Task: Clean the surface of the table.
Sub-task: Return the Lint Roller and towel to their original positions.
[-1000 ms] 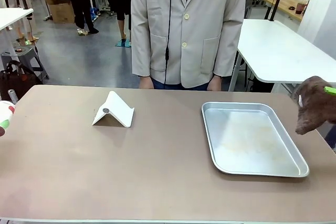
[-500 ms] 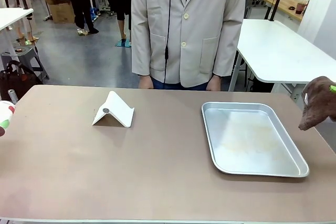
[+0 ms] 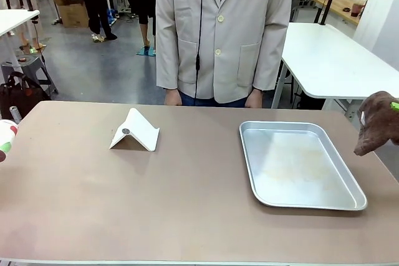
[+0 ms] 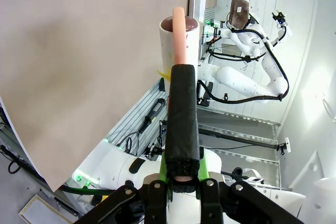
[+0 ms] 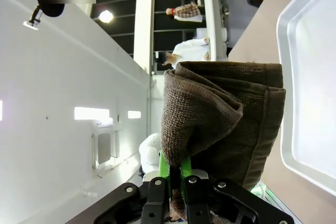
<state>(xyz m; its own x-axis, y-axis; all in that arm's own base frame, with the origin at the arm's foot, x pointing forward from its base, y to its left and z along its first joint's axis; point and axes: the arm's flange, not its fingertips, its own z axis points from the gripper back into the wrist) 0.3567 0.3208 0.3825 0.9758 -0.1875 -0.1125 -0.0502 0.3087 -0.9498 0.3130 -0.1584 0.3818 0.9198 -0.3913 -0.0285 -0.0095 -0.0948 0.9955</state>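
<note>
Right wrist view: the right end effector [image 5: 176, 174] is clamped on a folded brown cloth [image 5: 220, 114]. Its green pads pinch the lower folds, and the rest of the fabric rises in front of the camera. Past the cloth lie a strip of the taupe counter [image 5: 257, 30] and one side of a shallow silver tray [image 5: 315, 77].

From the front, the cloth hangs at the counter's right end, beside the tray but apart from it.

In the left wrist view, the left end effector [image 4: 182, 174] is closed on a black-sleeved pink rod [image 4: 182, 114] that points straight out along the fingers, with bare pink showing at its far tip. A white cylinder with a dark top [image 4: 179, 45] sits behind that tip; whether the two touch cannot be told.

The counter spans the whole front view. The tray rests flat on its right half, and a white wedge-shaped stand [image 3: 138, 130] sits well apart on its left half. A person in a pale jacket [image 3: 221, 29] stands at the far edge, both hands hanging just behind it.
</note>
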